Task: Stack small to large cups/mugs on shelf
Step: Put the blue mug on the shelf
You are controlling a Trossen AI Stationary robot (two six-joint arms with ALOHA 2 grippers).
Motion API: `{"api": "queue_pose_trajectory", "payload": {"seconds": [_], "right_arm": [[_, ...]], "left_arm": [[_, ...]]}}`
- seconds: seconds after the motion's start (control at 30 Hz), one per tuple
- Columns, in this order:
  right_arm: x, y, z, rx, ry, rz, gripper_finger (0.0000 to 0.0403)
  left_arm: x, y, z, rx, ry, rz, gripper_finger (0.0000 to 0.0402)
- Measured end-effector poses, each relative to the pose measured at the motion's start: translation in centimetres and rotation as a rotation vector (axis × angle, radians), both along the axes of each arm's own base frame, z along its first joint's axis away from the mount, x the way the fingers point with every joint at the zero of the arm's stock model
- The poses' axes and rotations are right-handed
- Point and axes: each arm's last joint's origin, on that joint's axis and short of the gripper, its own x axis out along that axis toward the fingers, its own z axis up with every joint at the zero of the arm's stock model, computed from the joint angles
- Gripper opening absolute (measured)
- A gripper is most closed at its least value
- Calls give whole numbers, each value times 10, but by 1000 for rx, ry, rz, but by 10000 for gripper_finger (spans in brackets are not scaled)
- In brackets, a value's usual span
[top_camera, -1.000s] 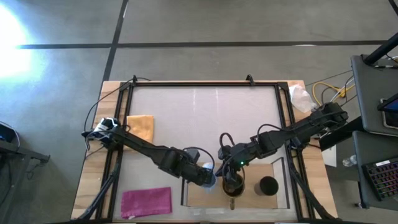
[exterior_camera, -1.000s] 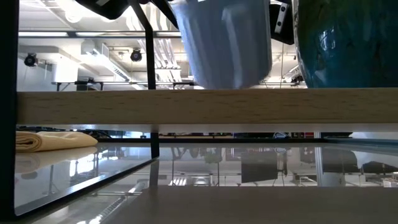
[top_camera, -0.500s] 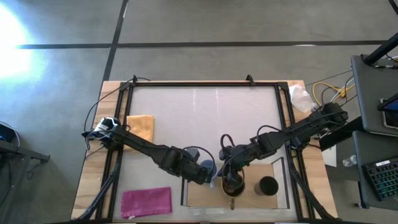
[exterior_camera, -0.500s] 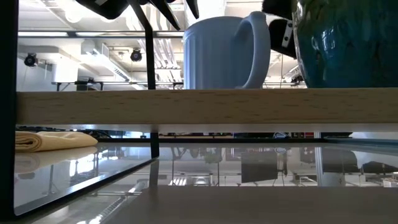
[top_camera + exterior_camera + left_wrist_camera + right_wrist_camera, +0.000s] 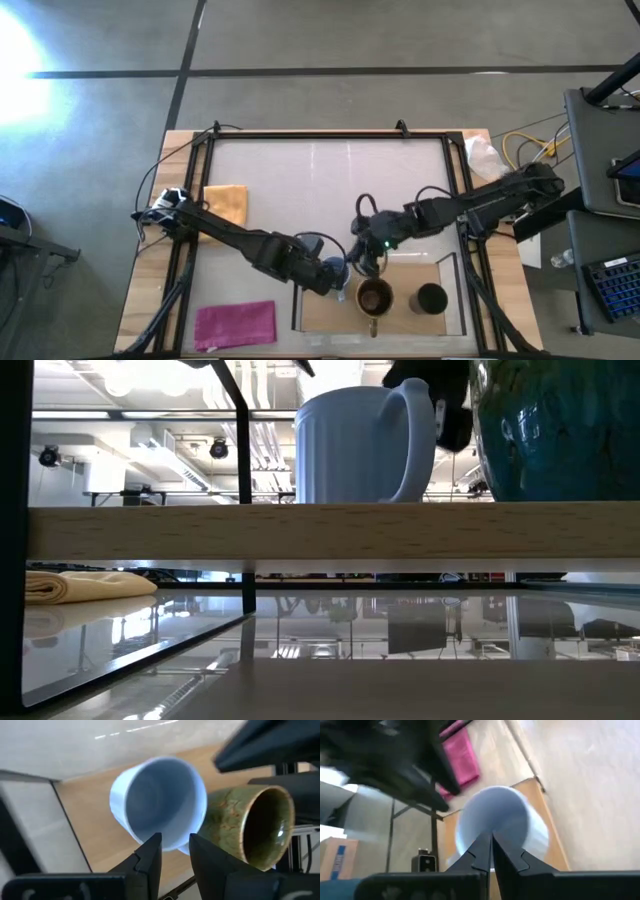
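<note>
The light blue mug stands upright on its base on the shelf, at the board's left end, handle toward the table's near edge. The black cup stands on the board to the right of the brown mug. My left gripper is open just above the blue mug's rim, clear of it in the low view. My right gripper is shut and sits at the blue mug's far right side. My right gripper's shut fingers stand close to the light blue mug's far right rim, coming from the table's right. I cannot tell whether they touch it.
A yellow cloth lies at the table's left and a pink cloth at its near left. A thin dark frame rings the pale work surface. The shelf's dark upright rises just left of the blue mug.
My left gripper brought the light blue mug down from lifted clear onto the shelf, where it now stands upright, and then rose away from it. My right gripper moved from over the brown mug toward the far edge, up to the blue mug's far right side.
</note>
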Motion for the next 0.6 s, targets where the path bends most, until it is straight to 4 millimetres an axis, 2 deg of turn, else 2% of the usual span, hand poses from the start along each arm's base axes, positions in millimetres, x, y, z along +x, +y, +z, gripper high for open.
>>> {"api": "queue_pose_trajectory", "payload": {"seconds": [0.2, 0.37, 0.6], "right_arm": [[6, -26, -2, 56, 29, -64, 9], [4, -35, -7, 70, 88, -59, 9], [16, -43, -37, 116, 207, -20, 9]], "left_arm": [[-5, 5, 16, 97, -53, -22, 84], [-19, 13, 40, 180, -122, -71, 84], [-51, 31, 86, 323, -274, -39, 84]]}}
